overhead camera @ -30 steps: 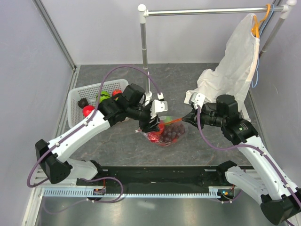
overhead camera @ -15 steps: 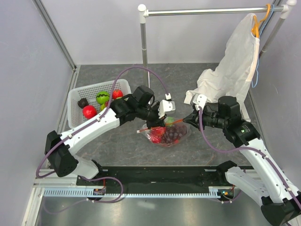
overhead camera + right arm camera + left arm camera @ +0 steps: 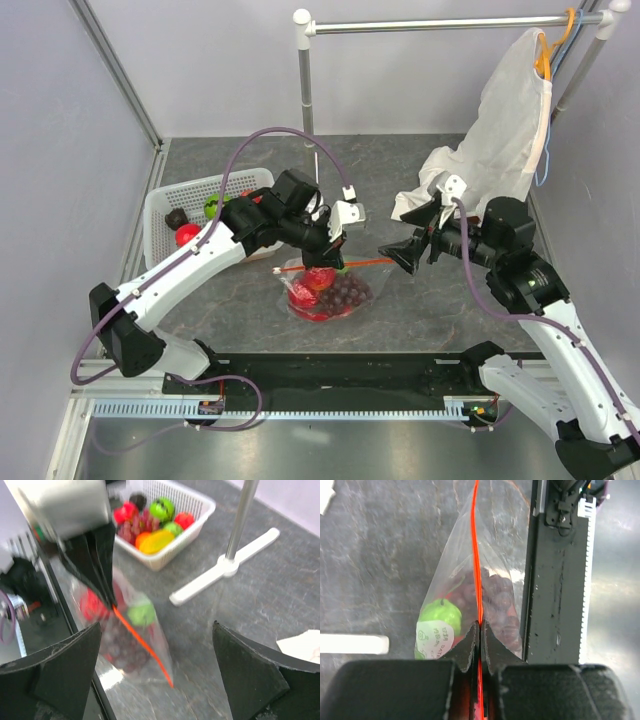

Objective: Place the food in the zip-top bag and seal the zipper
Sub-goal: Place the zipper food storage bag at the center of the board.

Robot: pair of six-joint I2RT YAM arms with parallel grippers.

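While the left claw (image 3: 333, 252) is clenched on the narrow orange-red zipper strip (image 3: 365, 260) at the centre of the overhead view, the clear thin plastic zip-top bag (image 3: 325, 300) hangs beneath it above the dark grey surface (image 3: 240, 310), holding a glossy red toy apple (image 3: 302, 290) and purple toy grapes (image 3: 346, 293). The right claw (image 3: 411, 238), just right of the strip's end, is released and grasps nothing. A white slotted plastic basket (image 3: 157, 222) sits at the upper left. From the left wrist, both fingers (image 3: 467, 647) pinch the strip at bottom centre, with a green toy piece (image 3: 440, 616) and a white label (image 3: 434, 639) inside the bag to the left. From the right wrist, its fingers (image 3: 55, 670) gape at the lower corners, apart from the blurred bag between them.
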